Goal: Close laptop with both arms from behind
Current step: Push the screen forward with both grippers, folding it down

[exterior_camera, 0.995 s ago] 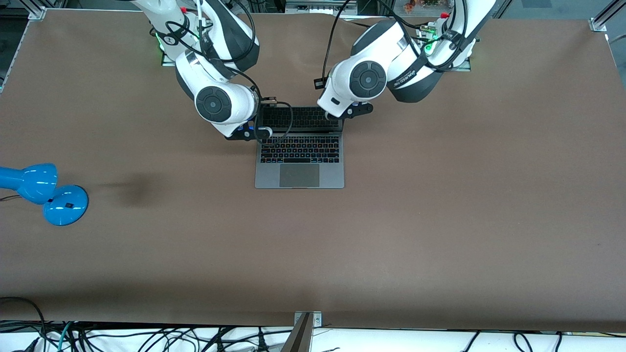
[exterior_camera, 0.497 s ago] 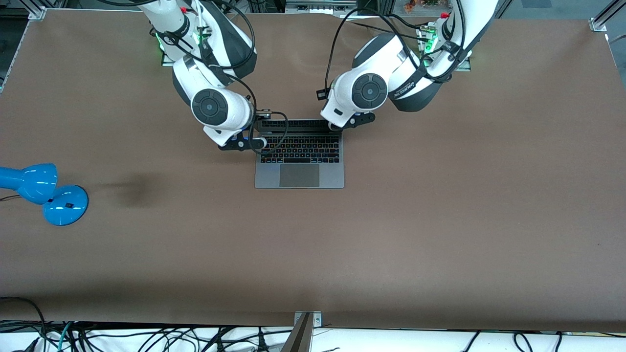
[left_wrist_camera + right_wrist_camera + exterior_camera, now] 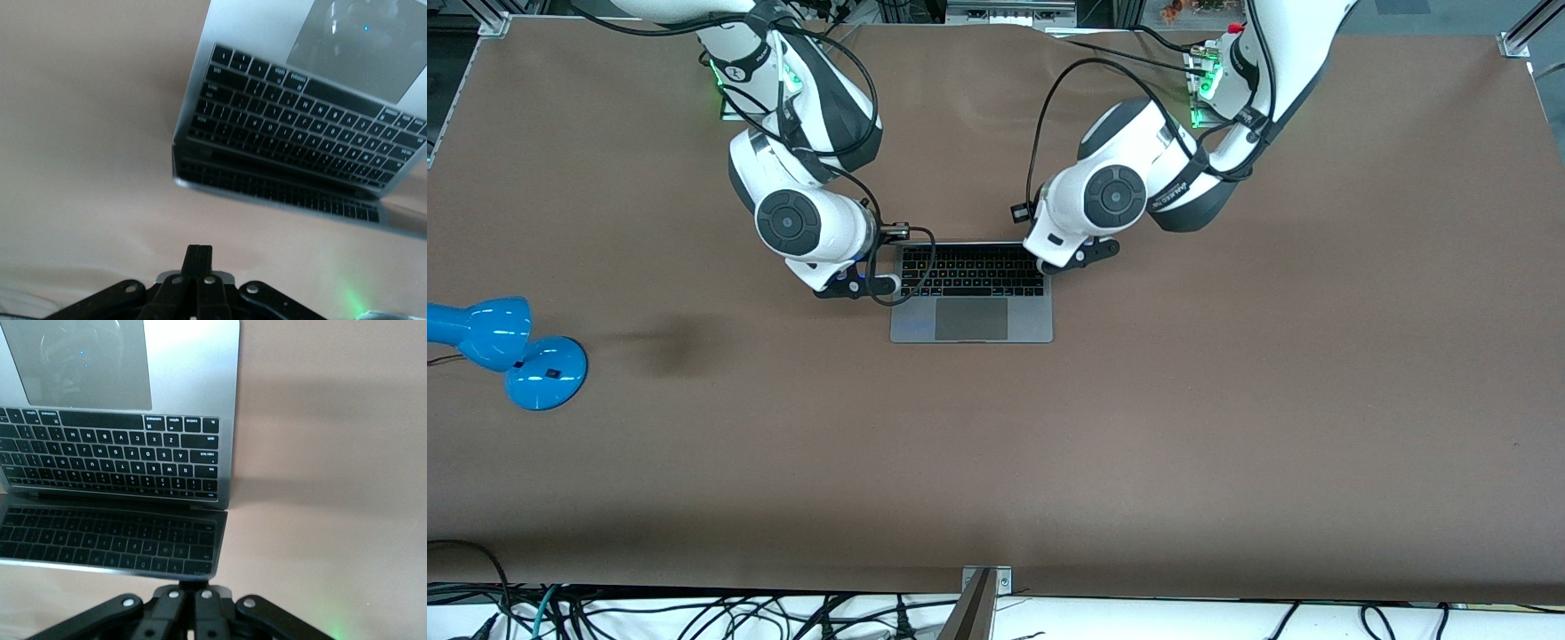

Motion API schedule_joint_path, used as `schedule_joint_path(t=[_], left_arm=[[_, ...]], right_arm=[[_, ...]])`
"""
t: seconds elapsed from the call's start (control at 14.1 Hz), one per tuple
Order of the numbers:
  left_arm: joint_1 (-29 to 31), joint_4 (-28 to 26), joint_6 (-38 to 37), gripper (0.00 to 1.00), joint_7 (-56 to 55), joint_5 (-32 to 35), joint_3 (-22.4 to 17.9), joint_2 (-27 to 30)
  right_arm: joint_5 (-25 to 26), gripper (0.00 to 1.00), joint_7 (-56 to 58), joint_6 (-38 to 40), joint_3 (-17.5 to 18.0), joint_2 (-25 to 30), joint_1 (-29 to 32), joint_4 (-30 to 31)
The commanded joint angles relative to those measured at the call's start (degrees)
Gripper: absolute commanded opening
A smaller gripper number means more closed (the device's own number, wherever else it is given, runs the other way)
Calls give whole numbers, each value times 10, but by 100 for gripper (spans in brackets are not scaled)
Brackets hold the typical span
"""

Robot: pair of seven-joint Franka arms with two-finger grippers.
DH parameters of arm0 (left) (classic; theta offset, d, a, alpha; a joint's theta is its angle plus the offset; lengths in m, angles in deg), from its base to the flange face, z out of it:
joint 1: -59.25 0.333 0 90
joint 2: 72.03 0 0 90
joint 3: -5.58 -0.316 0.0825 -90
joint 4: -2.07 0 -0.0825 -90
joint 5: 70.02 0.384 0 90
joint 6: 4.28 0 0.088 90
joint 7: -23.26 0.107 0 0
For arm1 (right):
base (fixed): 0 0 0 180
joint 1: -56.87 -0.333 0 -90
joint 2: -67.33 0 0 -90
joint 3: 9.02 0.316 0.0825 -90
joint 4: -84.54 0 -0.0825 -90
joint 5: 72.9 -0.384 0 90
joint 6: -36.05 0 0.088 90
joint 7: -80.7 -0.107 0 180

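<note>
The grey laptop [image 3: 971,318] lies open at the table's middle, its lid tipped forward over the black keyboard and seen almost edge-on in the front view. My right gripper [image 3: 876,283] is shut at the lid's corner toward the right arm's end. In the right wrist view the lid's edge [image 3: 200,568] covers the tips of my shut right gripper [image 3: 198,585]. My left gripper [image 3: 1060,263] is shut at the lid's other corner. In the left wrist view it [image 3: 198,252] sits just short of the lid's edge [image 3: 267,195], over bare tabletop.
A blue desk lamp [image 3: 516,351] lies near the table's edge at the right arm's end. Bare brown tabletop [image 3: 1227,400] surrounds the laptop. Cables hang along the table edge nearest the front camera.
Both grippers have moved toward the front camera and down with the lid. The lid has tipped forward; its dark screen, in view before, now shows edge-on.
</note>
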Motion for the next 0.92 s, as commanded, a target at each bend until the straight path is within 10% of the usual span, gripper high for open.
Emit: schedule_joint_path(t=[0.0,0.85], left_arm=[[-7,47,-1,0,-9,34,-2,-40],[-40,135,16,0,-8,78,-57,-121]], right_arm=[[8,2,7,-7,2,-23,2,-26],[22,2,10,-59,-10,-77,-5,-56]])
